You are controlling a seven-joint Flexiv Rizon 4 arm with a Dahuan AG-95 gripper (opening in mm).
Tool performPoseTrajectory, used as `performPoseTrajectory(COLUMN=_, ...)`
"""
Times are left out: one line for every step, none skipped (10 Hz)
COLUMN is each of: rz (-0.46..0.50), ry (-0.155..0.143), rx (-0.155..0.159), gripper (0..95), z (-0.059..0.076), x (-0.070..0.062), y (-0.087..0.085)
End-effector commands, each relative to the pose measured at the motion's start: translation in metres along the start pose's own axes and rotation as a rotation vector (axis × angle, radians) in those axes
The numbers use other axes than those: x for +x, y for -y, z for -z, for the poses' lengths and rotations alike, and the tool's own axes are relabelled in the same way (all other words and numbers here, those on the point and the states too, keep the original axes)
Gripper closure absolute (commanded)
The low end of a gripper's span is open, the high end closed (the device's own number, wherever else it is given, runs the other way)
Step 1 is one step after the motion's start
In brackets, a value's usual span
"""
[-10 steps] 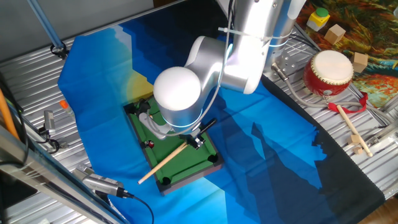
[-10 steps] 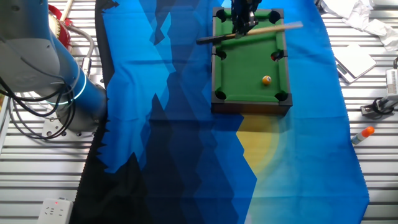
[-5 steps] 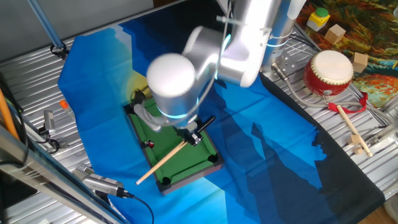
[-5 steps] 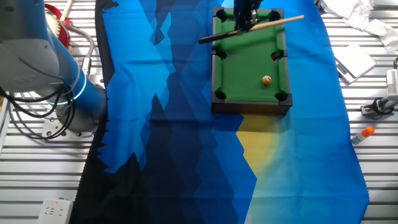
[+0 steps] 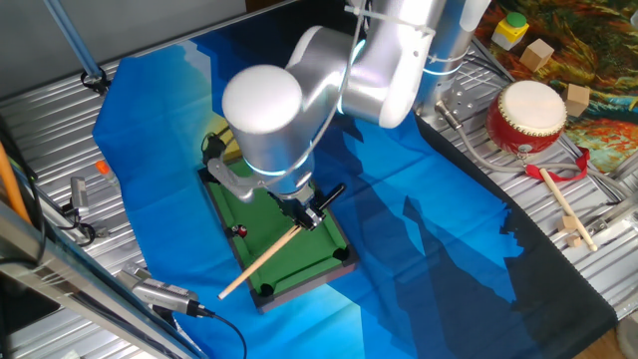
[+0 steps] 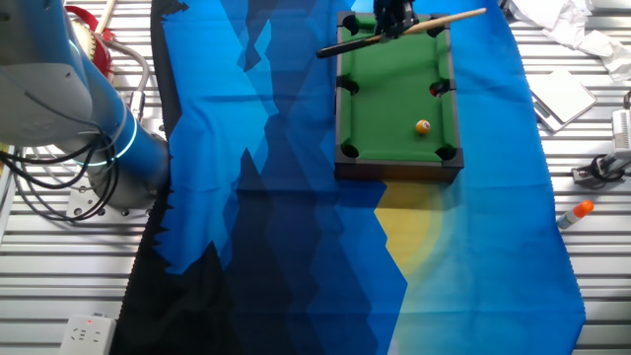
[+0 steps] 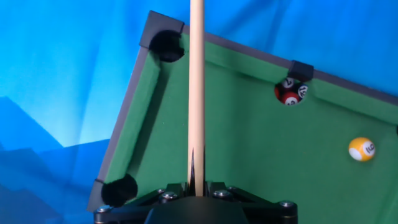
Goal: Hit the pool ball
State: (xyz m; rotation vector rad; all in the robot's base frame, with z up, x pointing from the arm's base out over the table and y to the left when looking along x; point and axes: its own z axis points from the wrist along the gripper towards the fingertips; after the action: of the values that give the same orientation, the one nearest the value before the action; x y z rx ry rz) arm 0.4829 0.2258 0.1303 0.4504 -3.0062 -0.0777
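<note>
Cue stick (image 6: pixel 404 31) shifted toward mini pool table's (image 6: pixel 397 97) end rail since earlier frame, gripper (image 6: pixel 393 24) clenched on cue, orange-yellow pool ball (image 6: pixel 423 126) unmoved.

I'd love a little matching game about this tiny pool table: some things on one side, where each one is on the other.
Things:
1. orange-yellow pool ball
2. wooden cue stick
3. red and dark balls
4. red toy drum

Places:
A. clamped in the gripper
B. at a side pocket
C. alone on open green felt
D. off the cloth, on the metal table

Pairs: 1-C, 2-A, 3-B, 4-D
</note>
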Motion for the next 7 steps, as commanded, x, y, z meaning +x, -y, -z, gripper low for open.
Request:
performPoseTrajectory(rz=-0.541, ry=-0.018, rx=-0.087, gripper=95.0, z=0.0005, x=-0.0008, y=-0.0014)
performPoseTrajectory(rz=-0.543, ry=-0.017, rx=-0.076, gripper=95.0, z=0.0005, x=-0.0009, y=-0.0014)
performPoseTrajectory(rz=-0.544, ry=-0.018, rx=-0.069, gripper=95.0, z=0.0005, x=-0.0009, y=-0.0013)
performPoseTrajectory(rz=-0.544, ry=-0.018, rx=-0.069, gripper=95.0, z=0.0005, x=-0.0009, y=-0.0013)
performPoseTrajectory(rz=-0.544, ry=-0.019, rx=-0.068, gripper=95.0, z=0.0005, x=-0.0009, y=-0.0013)
performPoseTrajectory(rz=-0.544, ry=-0.018, rx=-0.068, gripper=95.0, z=0.0005, x=-0.0009, y=-0.0013)
performPoseTrajectory(rz=-0.544, ry=-0.019, rx=-0.068, gripper=95.0, z=0.0005, x=-0.0009, y=-0.0013)
